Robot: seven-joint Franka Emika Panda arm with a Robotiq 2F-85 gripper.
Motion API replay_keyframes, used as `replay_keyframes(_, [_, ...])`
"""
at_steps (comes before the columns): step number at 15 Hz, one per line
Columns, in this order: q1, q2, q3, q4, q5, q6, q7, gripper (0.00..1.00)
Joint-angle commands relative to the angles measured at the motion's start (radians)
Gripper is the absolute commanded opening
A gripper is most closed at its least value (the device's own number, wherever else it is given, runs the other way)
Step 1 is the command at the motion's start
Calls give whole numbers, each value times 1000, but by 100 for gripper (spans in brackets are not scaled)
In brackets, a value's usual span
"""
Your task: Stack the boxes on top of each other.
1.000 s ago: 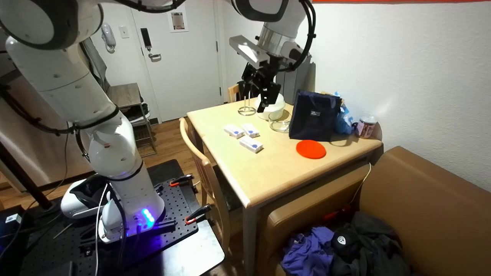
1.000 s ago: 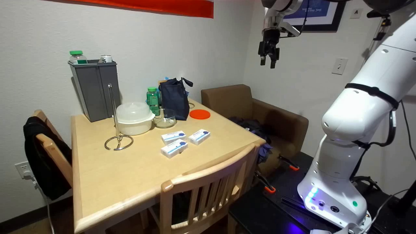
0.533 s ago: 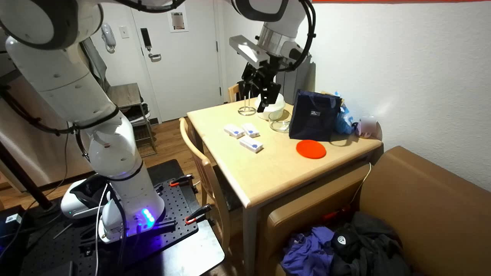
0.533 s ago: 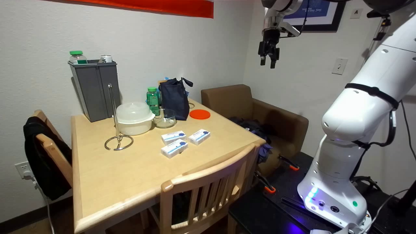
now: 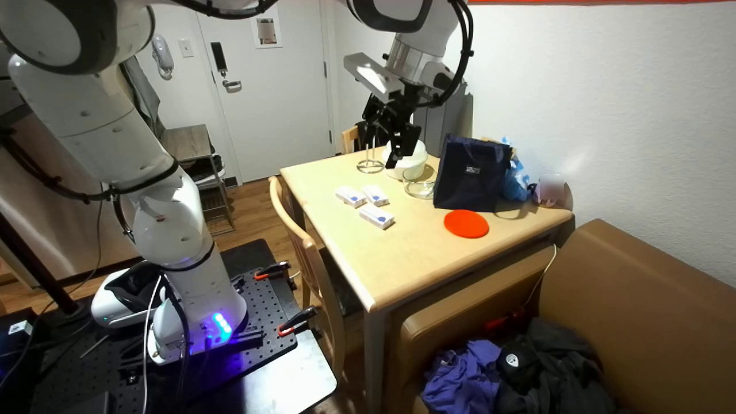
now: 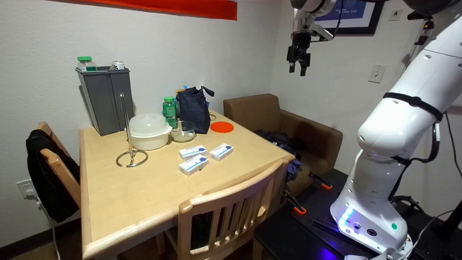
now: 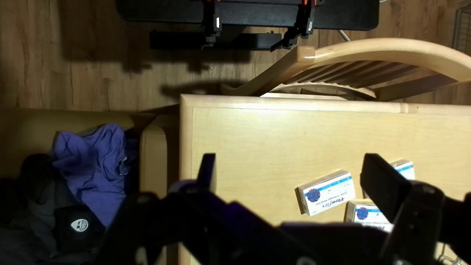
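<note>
in an exterior view, the claw [image 6: 297, 71] hangs at upper right, jaws spread apart; three boxes [image 6: 193, 165] lie flat on the bench [image 6: 133, 198], mid-frame.

Pale wall [image 5: 604, 115], sofa [image 5: 638, 299], seemingly wooden floor [image 7: 103, 86]

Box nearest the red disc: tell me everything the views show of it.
A white rectangular box, seemingly cardboard. In the wrist view, its top carries a blue stripe, a round spiky blue emblem and the name Flowflex, upside down there; the finer print is hard to read. It looks closed. It lies flat, printed face up, on the pale table, slightly apart from the other two boxes. Only the table seems to touch it; the gripper is well clear.
</note>
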Motion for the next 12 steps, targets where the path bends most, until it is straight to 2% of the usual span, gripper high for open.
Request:
replay_keyframes(1, [-37, 4, 32, 3, 6, -3, -7, 100])
replay_keyframes(5, [-31, 45, 54, 44, -25, -17, -44, 100])
replay_keyframes(12, [-11, 150, 124, 154, -65, -63, -364, 100])
